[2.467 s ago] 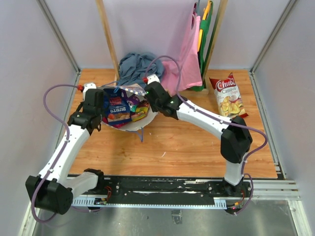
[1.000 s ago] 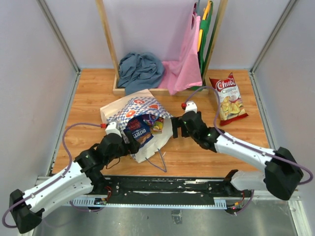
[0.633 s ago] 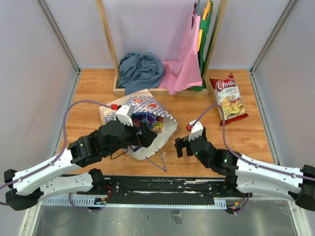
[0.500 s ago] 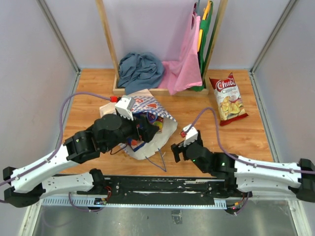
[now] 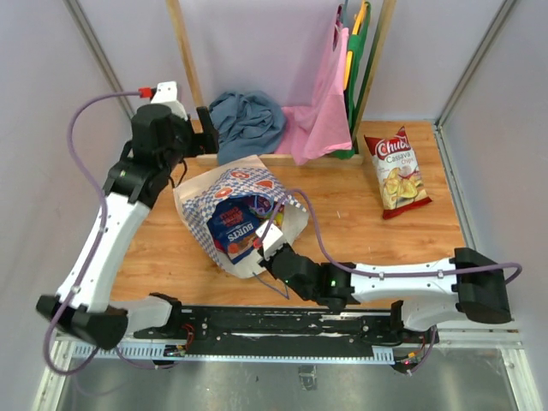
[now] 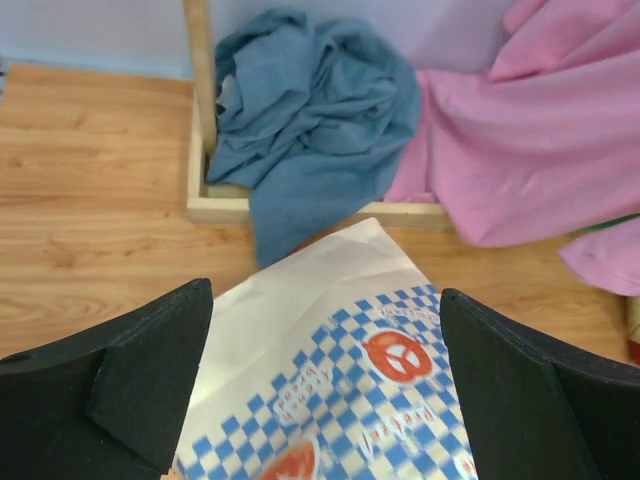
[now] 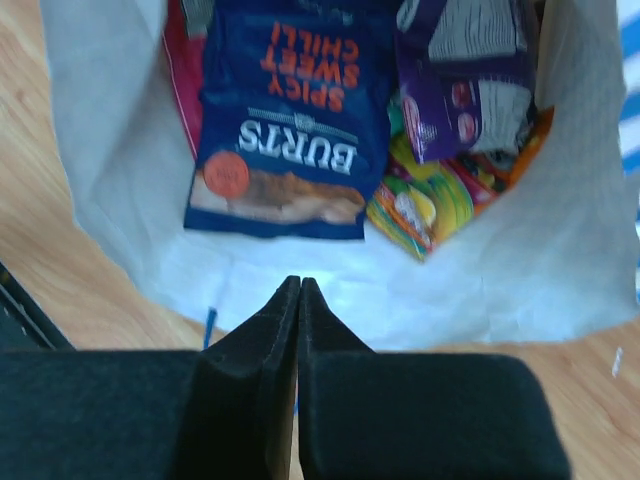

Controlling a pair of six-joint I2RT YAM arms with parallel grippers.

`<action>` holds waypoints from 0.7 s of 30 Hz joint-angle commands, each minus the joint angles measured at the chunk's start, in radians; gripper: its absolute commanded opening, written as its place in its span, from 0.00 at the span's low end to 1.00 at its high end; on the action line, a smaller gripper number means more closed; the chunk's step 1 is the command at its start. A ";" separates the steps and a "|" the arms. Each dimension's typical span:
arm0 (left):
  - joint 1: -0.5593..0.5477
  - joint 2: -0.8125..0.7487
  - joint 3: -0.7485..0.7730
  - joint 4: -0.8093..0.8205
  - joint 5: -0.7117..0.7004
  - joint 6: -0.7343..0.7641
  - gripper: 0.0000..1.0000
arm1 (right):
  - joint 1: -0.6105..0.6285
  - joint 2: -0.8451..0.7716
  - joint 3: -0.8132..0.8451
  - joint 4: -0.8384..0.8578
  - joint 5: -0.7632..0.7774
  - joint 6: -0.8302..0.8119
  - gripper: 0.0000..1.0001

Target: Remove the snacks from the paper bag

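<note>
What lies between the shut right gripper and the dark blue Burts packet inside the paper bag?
In the right wrist view, only the cream paper bag's bare white inner wall lies between the right gripper and the dark blue packet.

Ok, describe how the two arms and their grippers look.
Both the left arm and the right arm have smooth white link shells joined by bulky black joints. A thin purple cable runs along each, the left one ending in a small red plug. The left gripper and right gripper carry matte black, wedge-shaped fingers. No markings are legible.
</note>
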 commanded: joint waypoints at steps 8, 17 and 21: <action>0.119 0.339 0.041 0.096 0.255 0.135 1.00 | -0.115 0.337 0.216 0.136 -0.255 -0.099 0.01; 0.119 0.394 -0.158 0.228 0.268 0.101 1.00 | -0.184 0.618 0.437 0.112 -0.265 -0.026 0.01; 0.120 0.386 -0.190 0.248 0.247 0.094 1.00 | -0.184 0.695 0.473 0.158 -0.241 0.086 0.01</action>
